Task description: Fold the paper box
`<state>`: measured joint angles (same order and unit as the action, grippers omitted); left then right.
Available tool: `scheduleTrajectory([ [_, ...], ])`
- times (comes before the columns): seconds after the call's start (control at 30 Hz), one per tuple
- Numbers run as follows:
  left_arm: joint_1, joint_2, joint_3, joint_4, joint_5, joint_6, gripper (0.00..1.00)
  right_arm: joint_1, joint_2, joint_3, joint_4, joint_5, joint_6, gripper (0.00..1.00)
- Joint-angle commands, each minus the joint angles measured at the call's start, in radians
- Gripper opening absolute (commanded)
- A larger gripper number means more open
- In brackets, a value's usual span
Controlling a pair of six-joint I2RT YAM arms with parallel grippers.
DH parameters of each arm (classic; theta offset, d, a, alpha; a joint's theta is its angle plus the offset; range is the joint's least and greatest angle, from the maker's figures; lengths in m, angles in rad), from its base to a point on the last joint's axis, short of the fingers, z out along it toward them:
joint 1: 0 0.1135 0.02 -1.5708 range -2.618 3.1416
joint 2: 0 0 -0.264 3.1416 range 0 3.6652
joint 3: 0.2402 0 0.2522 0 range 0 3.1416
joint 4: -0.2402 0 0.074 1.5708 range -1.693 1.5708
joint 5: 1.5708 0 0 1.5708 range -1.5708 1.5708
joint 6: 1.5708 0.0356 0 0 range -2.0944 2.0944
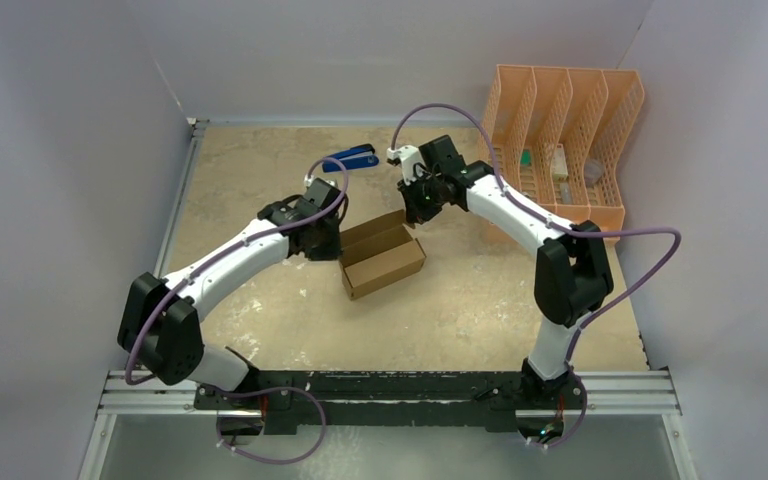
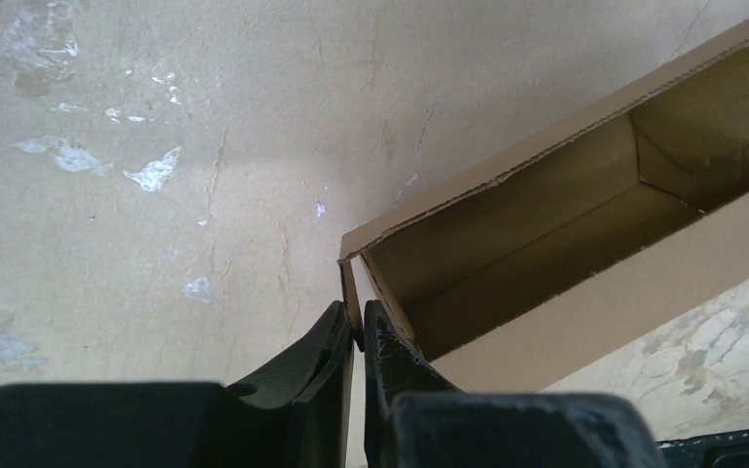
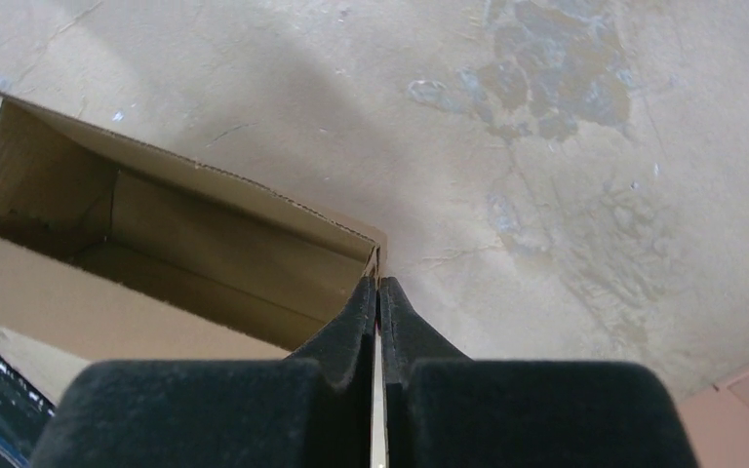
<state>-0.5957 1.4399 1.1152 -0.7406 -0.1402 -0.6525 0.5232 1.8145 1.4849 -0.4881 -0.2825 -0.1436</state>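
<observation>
Left fingers and right fingers pinch paper box ends on the scuffed beige table.

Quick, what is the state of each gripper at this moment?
Left gripper: closed, pinching an end flap of the paper box.
Right gripper: closed, pinching the paper box at its other end.

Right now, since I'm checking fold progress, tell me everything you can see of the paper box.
The box is plain brown cardboard, unmarked, already formed into a small rectangular trough that is open on top and empty inside. Its far long wall looks taller than the near one. It sits on the table, turned diagonally. The left gripper is shut on one thin end wall, and the right gripper is shut on the opposite end.
</observation>
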Motion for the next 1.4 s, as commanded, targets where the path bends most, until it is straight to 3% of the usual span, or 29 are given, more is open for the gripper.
scheduleTrajectory([
  [0.0, 0.004, 0.035, 0.056, 0.034, 0.039, -0.070, 0.06, 0.025, -0.045, 0.021, -0.037, 0.103, 0.133, 0.00],
  [0.17, 0.004, 0.064, 0.067, 0.057, 0.037, -0.070, 0.06, 0.037, -0.057, 0.007, -0.008, 0.111, 0.219, 0.00],
  [0.23, 0.007, 0.070, 0.072, 0.058, 0.028, -0.060, 0.06, 0.037, -0.068, -0.002, 0.008, 0.111, 0.224, 0.05],
  [0.37, 0.011, 0.069, 0.072, 0.052, 0.015, -0.039, 0.06, 0.037, -0.129, -0.023, 0.002, 0.146, 0.237, 0.31],
  [0.53, 0.011, 0.065, 0.070, 0.052, 0.017, -0.031, 0.06, 0.038, -0.270, -0.077, -0.008, 0.265, 0.226, 0.48],
  [0.83, 0.011, 0.066, 0.060, 0.053, 0.028, -0.030, 0.06, 0.072, -0.567, -0.370, -0.029, 0.138, 0.321, 0.51],
  [1.03, 0.011, 0.066, 0.065, 0.052, 0.034, -0.024, 0.06, 0.241, -0.657, -0.579, 0.078, 0.256, 0.497, 0.44],
  [1.17, 0.010, 0.060, 0.075, 0.045, 0.043, -0.010, 0.07, 0.282, -0.625, -0.653, 0.202, 0.266, 0.546, 0.41],
  [1.37, -0.001, 0.037, 0.076, 0.035, 0.060, 0.041, 0.07, 0.302, -0.506, -0.609, 0.315, 0.313, 0.516, 0.41],
])
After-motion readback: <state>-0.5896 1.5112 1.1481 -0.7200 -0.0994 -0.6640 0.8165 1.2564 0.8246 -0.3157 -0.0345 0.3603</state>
